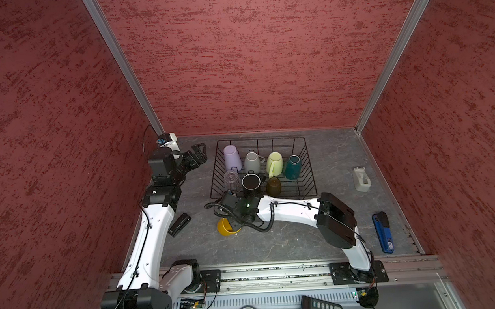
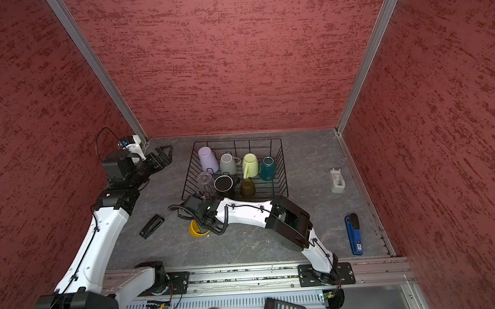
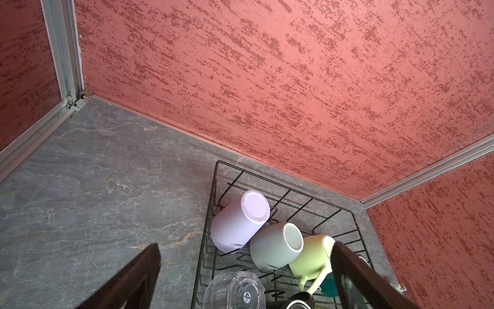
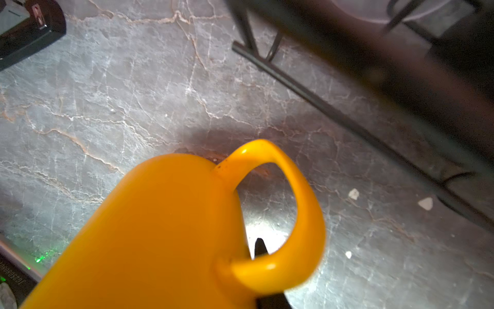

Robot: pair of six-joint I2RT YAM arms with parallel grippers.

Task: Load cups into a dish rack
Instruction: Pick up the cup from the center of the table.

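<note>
A yellow mug [image 1: 225, 227] [image 4: 160, 227] lies tilted on the grey table just in front of the dish rack [image 1: 257, 139]. My right gripper [image 1: 236, 220] is shut on its wall beside the handle; one black fingertip [image 4: 259, 248] shows through the handle loop. In the black wire rack sit a lilac tumbler [image 1: 232, 158], grey mug [image 1: 251, 162], pale green mug [image 1: 274, 162], teal mug [image 1: 293, 166], clear glass [image 1: 232, 179], black mug [image 1: 251, 182] and olive-brown glass [image 1: 273, 186]. My left gripper [image 1: 197, 152] [image 3: 246, 244] hangs open and empty, left of the rack.
A black stapler [image 1: 180, 224] lies left of the yellow mug. A white tape dispenser [image 1: 362, 179] and a blue stapler [image 1: 383, 232] sit at the right. A calculator [image 1: 320, 308] rests beyond the front rail. Red walls close in three sides.
</note>
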